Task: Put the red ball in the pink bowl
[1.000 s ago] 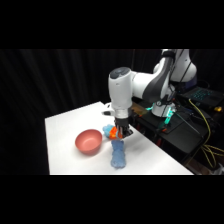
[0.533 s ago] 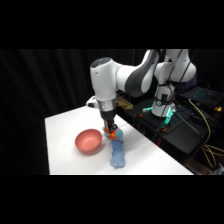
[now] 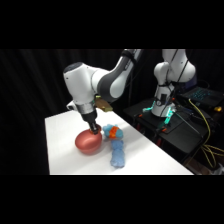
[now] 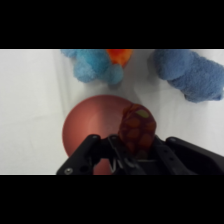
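Observation:
The pink bowl (image 3: 89, 142) stands near the table's left front; in the wrist view the pink bowl (image 4: 92, 122) lies directly below me. My gripper (image 3: 93, 129) hangs just over the bowl's right rim, and in the wrist view the gripper (image 4: 136, 150) is shut on the red ball (image 4: 137, 129), a red-orange ball with a yellowish patch held above the bowl's hollow. In the side view the ball is partly hidden by the fingers.
A light-blue plush toy (image 3: 117, 151) with an orange-red piece (image 3: 113, 131) and a long blue one lie right of the bowl; they show as the blue plush (image 4: 192, 72) at the wrist view's top. Black equipment and cables (image 3: 200, 125) stand beyond the table's right edge.
The arm has swung left from over the plush toys to above the bowl, carrying the ball with it.

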